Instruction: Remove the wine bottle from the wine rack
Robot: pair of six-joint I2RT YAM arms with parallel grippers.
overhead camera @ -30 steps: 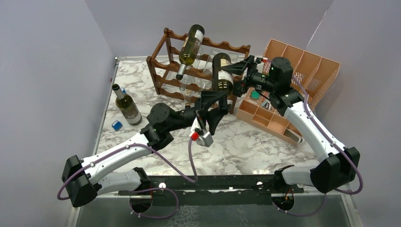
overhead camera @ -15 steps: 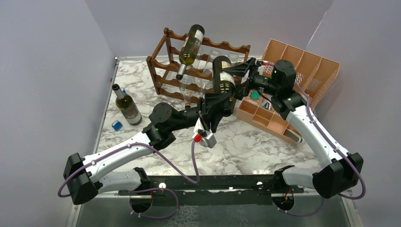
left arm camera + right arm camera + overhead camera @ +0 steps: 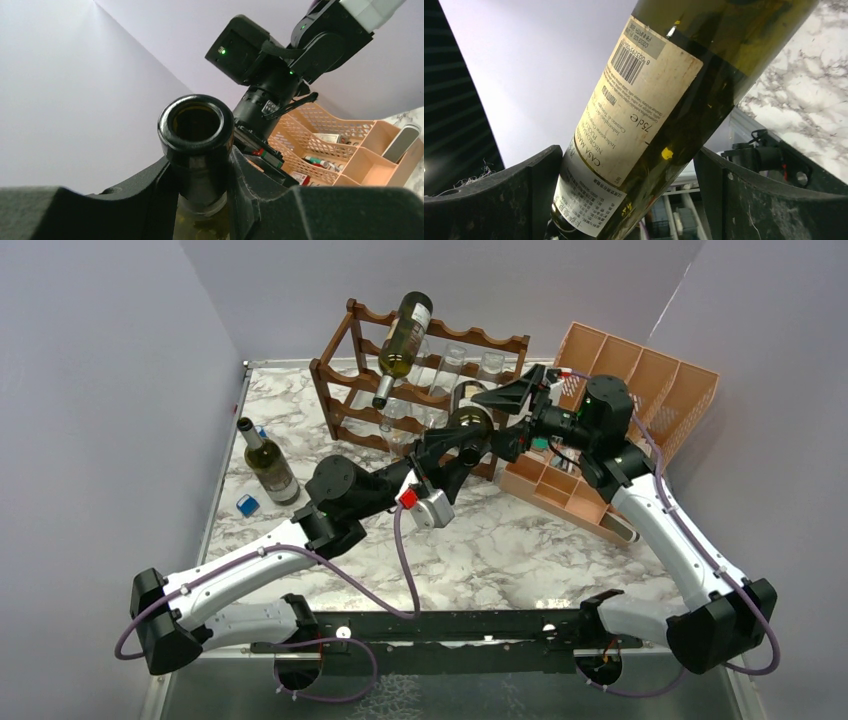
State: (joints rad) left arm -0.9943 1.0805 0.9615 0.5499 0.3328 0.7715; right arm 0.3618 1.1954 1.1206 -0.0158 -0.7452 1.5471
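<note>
As the bottle (image 3: pixel 467 421) was long, we clamped our left hand (image 3: pixel 200 192) on its neck and kept our right hand (image 3: pixel 630 167) open round its body, holding it tilted just in front of the rack (image 3: pixel 336 368), above the counter (image 3: pixel 520 540).

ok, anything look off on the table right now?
Yes. One wine bottle sits crooked on the wine rack's top tier, neck dipping forward and down. A second bottle stands upright on the table left of the rack. The held bottle has no cork.

Bright even light; soft shadows; wine bottle (image 3: pixel 644 110) sharp, wrist-view foregrounds dark, blurred.
</note>
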